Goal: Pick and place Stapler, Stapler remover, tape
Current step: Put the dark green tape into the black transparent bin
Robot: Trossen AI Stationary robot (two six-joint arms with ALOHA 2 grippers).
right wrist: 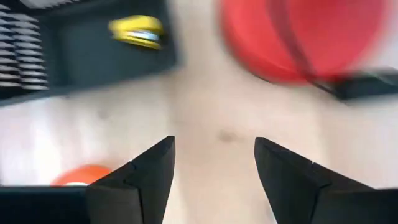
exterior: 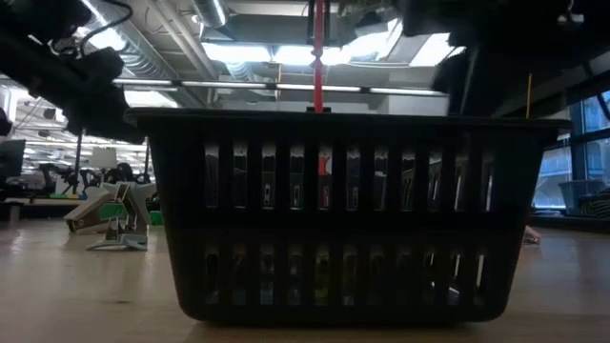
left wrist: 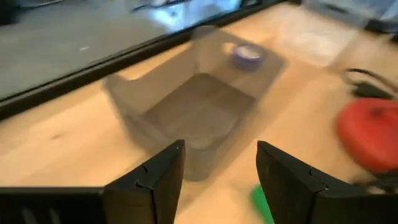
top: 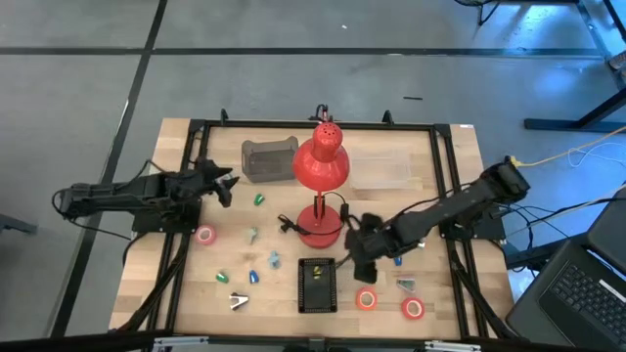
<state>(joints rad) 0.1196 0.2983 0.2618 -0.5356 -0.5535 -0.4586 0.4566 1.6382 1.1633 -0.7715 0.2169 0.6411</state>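
Tape rolls lie flat on the wooden table: a pink one (top: 204, 235) at the left, an orange one (top: 367, 299) and a red one (top: 413, 309) near the front right. A black basket (top: 316, 284) stands at the front centre with a small yellow object (right wrist: 137, 31) inside. A pale jaw-shaped piece (top: 238, 301), which looks like a stapler remover, lies left of the basket. My right gripper (top: 354, 256) hangs open above bare table beside the basket's far right corner. My left gripper (top: 227, 186) stands open at the left, facing a grey bin (left wrist: 193, 106).
A red lamp (top: 321, 166) stands mid-table, its base (top: 321, 227) just beyond my right gripper. The grey bin (top: 269, 159) holds a purple roll (left wrist: 247, 56). A clear bin (top: 380, 168) sits at the far right. Small green and blue pieces (top: 254, 277) are scattered at the front left.
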